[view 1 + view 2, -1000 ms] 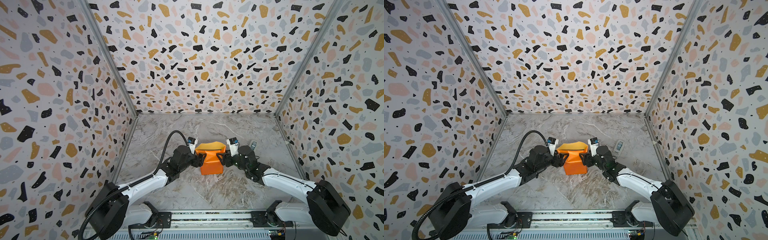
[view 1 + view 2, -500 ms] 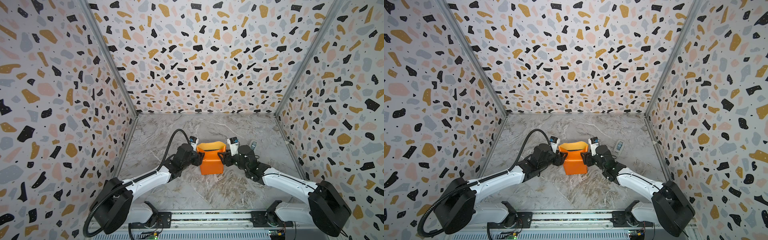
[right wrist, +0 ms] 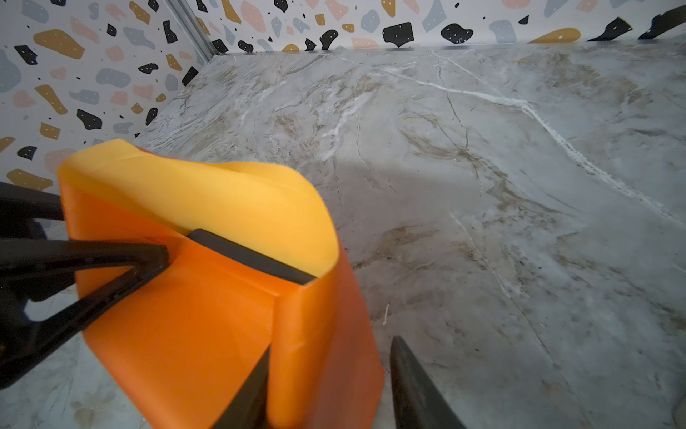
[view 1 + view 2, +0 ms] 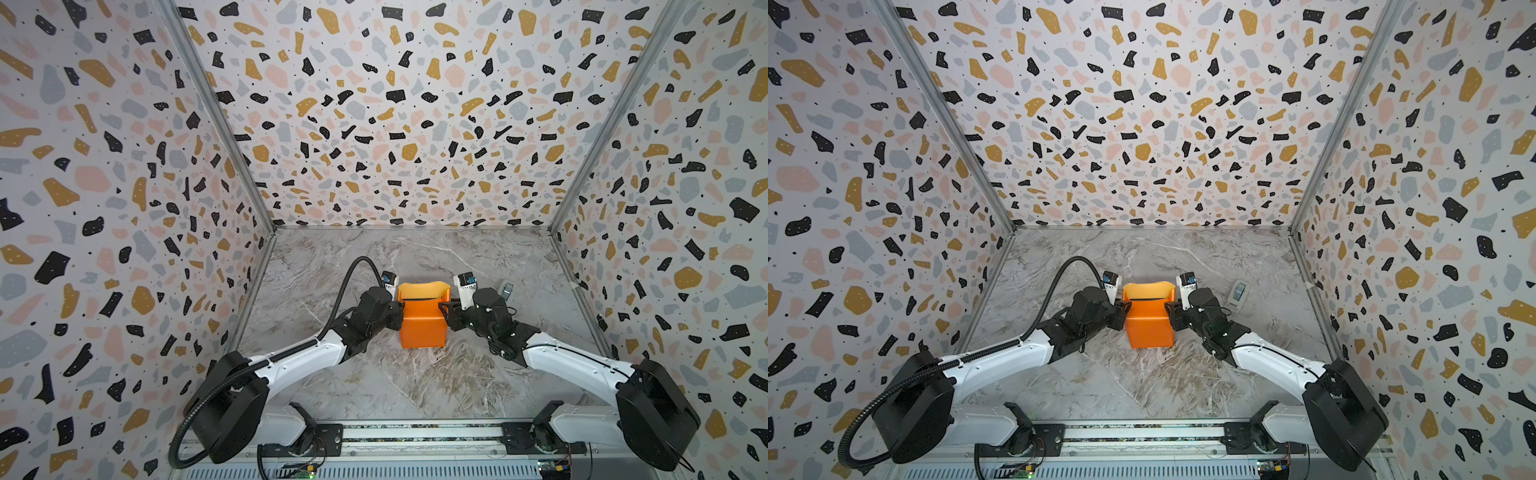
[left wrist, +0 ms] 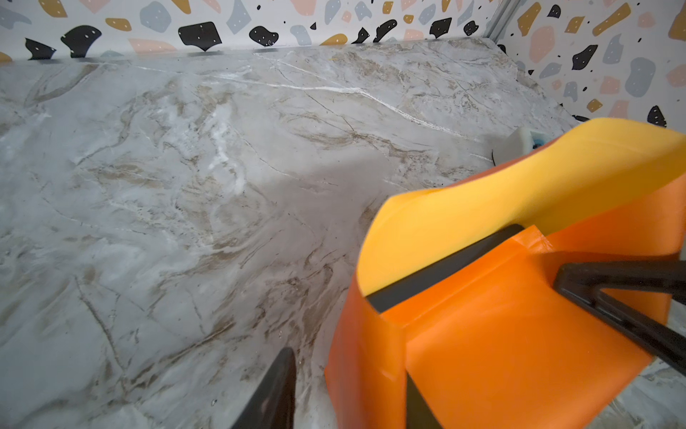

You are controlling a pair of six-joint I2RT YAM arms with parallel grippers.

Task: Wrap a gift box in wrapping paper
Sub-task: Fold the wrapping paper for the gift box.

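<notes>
The large sheet of wrapping paper (image 4: 422, 328), bright orange outside and mustard-yellow inside, sits folded into a boxy bundle at the middle of the grey marble-patterned tabletop (image 4: 415, 386). It is wrapped around the small flat dark navy cardboard gift box (image 4: 422, 298). Only a dark strip of the box's edge shows in both top views, just below the paper's rear flap. That flap stands up at the bundle's 12 o'clock side with its yellow face turned toward the camera. The orange front panel slopes down toward 6 o'clock.

The left gripper (image 4: 397, 309) is against the bundle's 9 o'clock side and the right gripper (image 4: 444, 311) against its 3 o'clock side.

In the left wrist view, the left gripper (image 5: 347, 366) has its black fingers (image 5: 276, 386) spread. One is tucked under the orange side fold and the other stands clear of it over the marble.

In the right wrist view, the right gripper (image 3: 330, 345) straddles its own side fold the same way. A thin strip of table shows between the paper and the outer finger (image 3: 412, 382).

A small pale grey rectangular device (image 4: 507, 289) lies flat near the right gripper, at about 2 o'clock from the bundle.
</notes>
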